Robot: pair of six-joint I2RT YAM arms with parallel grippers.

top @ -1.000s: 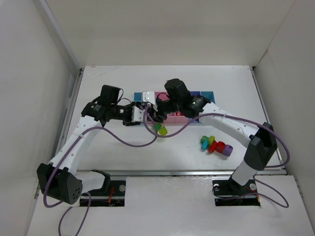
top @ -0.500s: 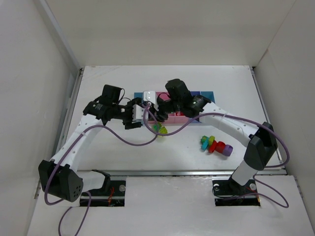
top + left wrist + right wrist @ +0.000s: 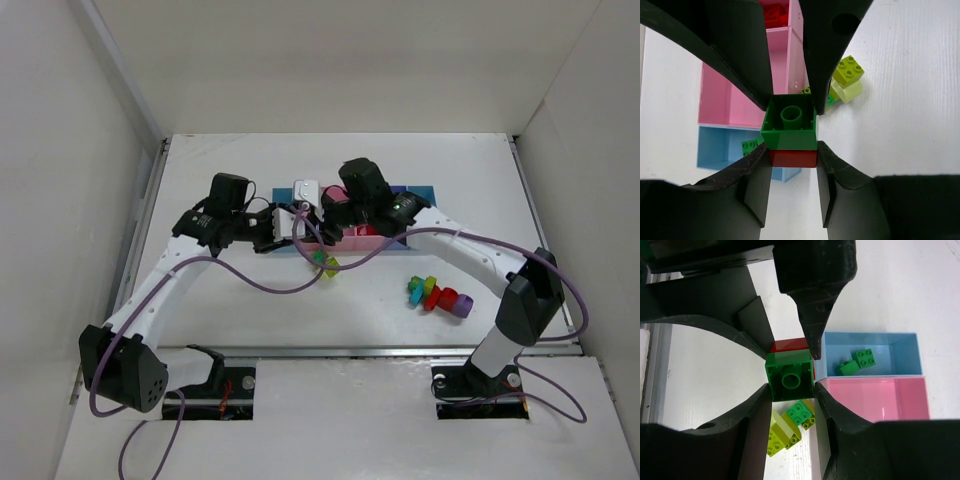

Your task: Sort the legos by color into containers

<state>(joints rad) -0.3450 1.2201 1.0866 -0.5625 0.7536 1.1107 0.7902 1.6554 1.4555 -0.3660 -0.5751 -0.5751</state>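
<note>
**Lego stack (image 3: 790,125) held from both sides**

Over on the left, we see the left gripper (image 3: 793,150) clamped tight on the red brick (image 3: 792,158). The green brick (image 3: 790,382) stuck to it is pinched between the fingers of the right gripper (image 3: 790,387), so both arms hold one stack just in front of the trays. The light blue tray (image 3: 895,357) has two green bricks (image 3: 857,361) in it, and the pink tray (image 3: 875,400) touches its side. Some loose bricks (image 3: 790,425), green and yellow-green, lie on the table (image 3: 380,170) near the stack. Well off to the right sits a mixed-colour clump (image 3: 438,294).
</note>
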